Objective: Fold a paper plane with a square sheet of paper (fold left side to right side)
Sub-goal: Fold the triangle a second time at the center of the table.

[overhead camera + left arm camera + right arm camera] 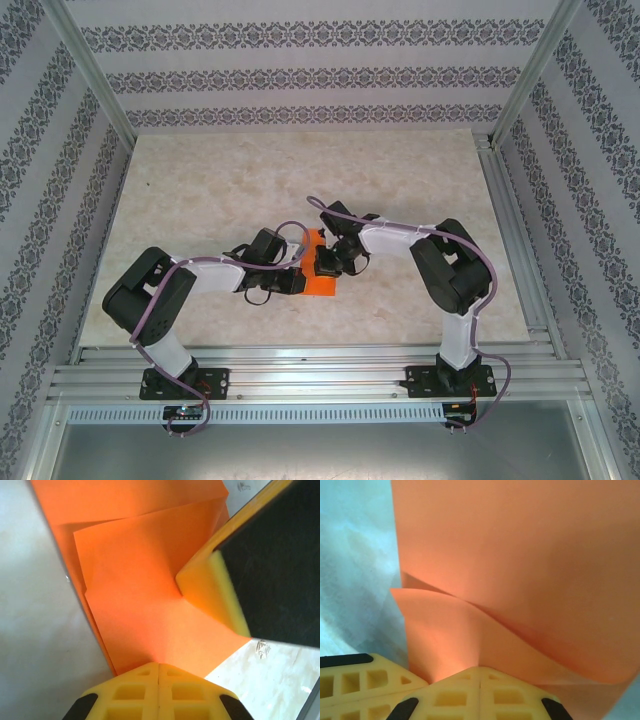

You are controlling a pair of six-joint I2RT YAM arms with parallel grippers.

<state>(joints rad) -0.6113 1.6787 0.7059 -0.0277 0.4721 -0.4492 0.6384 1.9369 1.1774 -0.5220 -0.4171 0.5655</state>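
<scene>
My left hand (158,675) has its fingers pressed together, their tips resting on the near edge of the square sheet of paper (135,585); I cannot tell whether any paper is caught between them. My right hand (480,676) is also pressed together, and a lifted flap of the sheet (530,555) runs straight into the seam of its tips, so it is pinching that flap.

From above, the orange sheet (322,287) lies near the middle of the worktop (200,190), with my left hand (297,281) at its 9 o'clock side and my right hand (333,262) on its 3 o'clock side. The paper is partly folded, with overlapping layers.

In the left wrist view, a yellow finger (212,587) of my right hand comes in from 2 o'clock and touches the sheet. In the right wrist view, a finger (362,680) of my left hand sits at 8 o'clock, just beside the paper.
</scene>
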